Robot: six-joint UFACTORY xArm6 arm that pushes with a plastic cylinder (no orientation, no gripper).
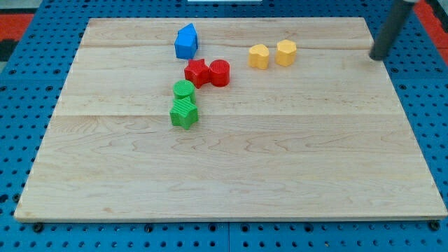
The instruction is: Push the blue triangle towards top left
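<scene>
Two blue blocks stand pressed together near the view's top, left of centre. The farther one point(184, 45) has a peaked top like a triangle. The other blue block point(191, 33) shows just in front of it. My tip point(379, 56) is the lower end of the dark rod at the view's top right, over the board's right edge. It is far to the right of the blue blocks and touches no block.
A red star point(197, 72) and a red cylinder point(220, 72) sit just below the blue blocks. A green cylinder point(183, 89) and a green star point(184, 113) lie below those. Two yellow blocks point(259, 56) point(285, 52) sit at top centre-right. The wooden board point(231, 168) lies on a blue pegboard.
</scene>
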